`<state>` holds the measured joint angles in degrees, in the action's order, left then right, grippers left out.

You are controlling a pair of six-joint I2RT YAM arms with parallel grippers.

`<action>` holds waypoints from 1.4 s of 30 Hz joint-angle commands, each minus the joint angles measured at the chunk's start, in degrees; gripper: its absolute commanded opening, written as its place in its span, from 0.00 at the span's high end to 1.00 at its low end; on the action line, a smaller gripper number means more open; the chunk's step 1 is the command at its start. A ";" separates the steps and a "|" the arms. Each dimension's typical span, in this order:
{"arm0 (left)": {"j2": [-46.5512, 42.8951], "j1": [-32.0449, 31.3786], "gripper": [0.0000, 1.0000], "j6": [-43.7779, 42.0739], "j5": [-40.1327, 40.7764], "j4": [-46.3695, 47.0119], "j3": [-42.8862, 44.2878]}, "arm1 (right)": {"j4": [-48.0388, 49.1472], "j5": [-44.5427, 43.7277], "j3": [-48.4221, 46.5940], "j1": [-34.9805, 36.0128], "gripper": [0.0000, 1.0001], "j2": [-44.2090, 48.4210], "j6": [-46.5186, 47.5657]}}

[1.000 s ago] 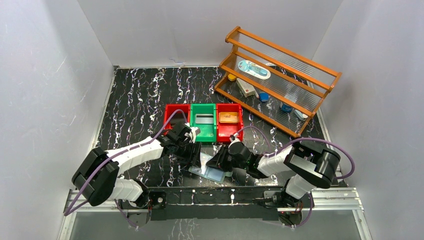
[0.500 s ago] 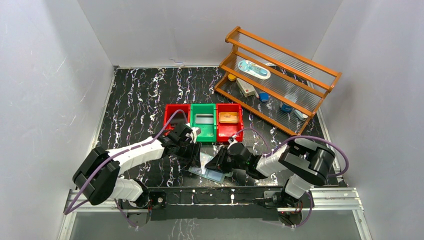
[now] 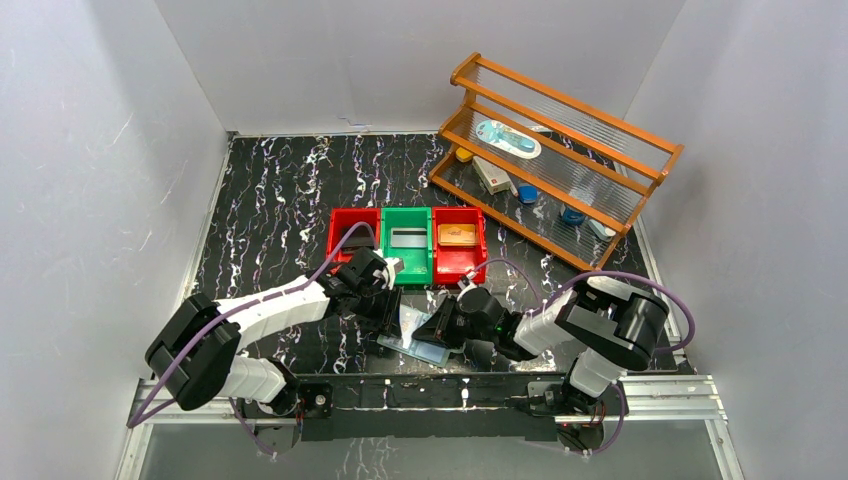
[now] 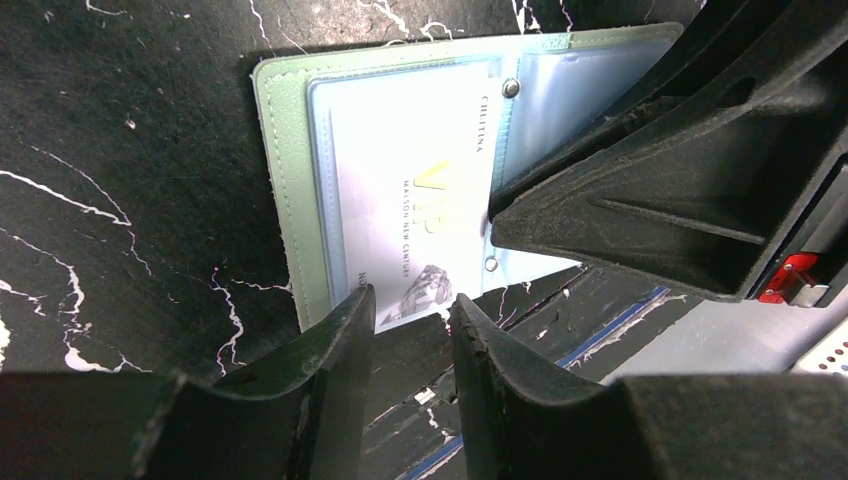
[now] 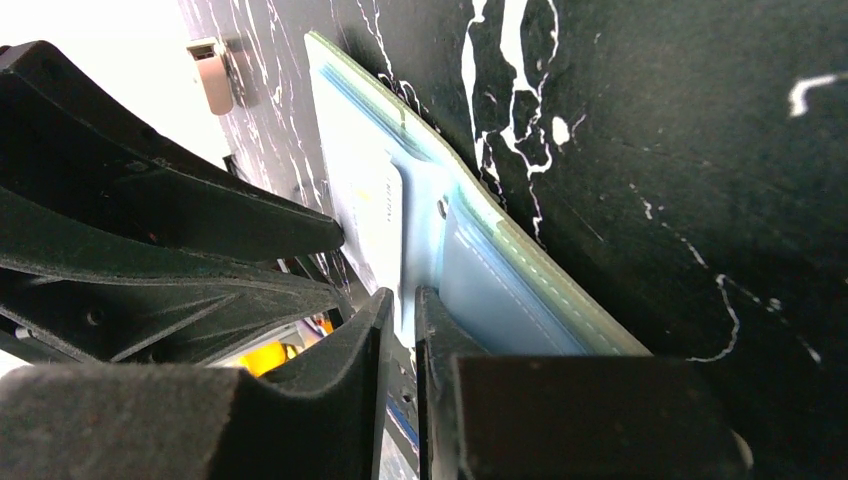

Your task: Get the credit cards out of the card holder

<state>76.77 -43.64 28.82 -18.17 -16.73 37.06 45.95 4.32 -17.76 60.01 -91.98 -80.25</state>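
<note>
Nearest the arm bases, on the near side of the green bin (image 3: pixel 410 265), we find the card holder (image 4: pixel 275 190) lying open on the black marbled table (image 3: pixel 270 190), pale blue sleeves facing up. Both arms meet over it.

Right gripper (image 5: pixel 403 295), to the near right of the green bin: jaws all but closed, with nothing to be seen pinched between them (only a sliver of gap shows in the right wrist view). In the left wrist view it lies across the holder's right half.

Left gripper (image 4: pixel 412 297), directly on the near side of the green bin: jaws parted by a narrow gap, holding nothing. Its fingertips (image 4: pixel 355 310) sit at the edge of a white card (image 4: pixel 400 170) with gold "VIP" lettering. The card is in the holder's left sleeve, and its corner pokes out toward the gap. We cannot tell whether the tips touch it.

The green bin itself carries a silvery grey card (image 3: pixel 405 238). Touching the green bin on its right is a red bin (image 3: pixel 460 265) holding a tan card (image 3: pixel 458 235). Touching it on the left is a second red bin (image 3: pixel 345 218); something dark lies in it, too small for us to name.

Beyond the green bin and off to its right stands a wooden rack (image 3: pixel 570 108) with small items on its shelves, well apart from the bin.
</note>
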 commanded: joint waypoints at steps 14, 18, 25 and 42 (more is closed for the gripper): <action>-0.14 -0.40 0.54 0.67 5.80 -3.74 3.02 | -0.22 -0.69 2.94 0.11 0.70 -1.02 -1.05; 0.13 -0.46 0.61 1.06 3.67 -2.64 1.95 | -0.77 -0.44 2.09 0.10 0.70 -1.10 -0.62; -3.39 -0.47 0.66 1.64 2.43 -3.02 2.42 | 0.12 0.06 1.74 0.11 0.71 -2.01 -0.79; 0.57 -0.66 0.66 0.60 3.39 -3.16 1.54 | 1.30 0.24 1.72 0.09 0.71 -3.23 -1.67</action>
<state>77.71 -44.01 30.02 -13.69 -19.33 38.46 50.26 4.91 -16.34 60.01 -93.30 -82.78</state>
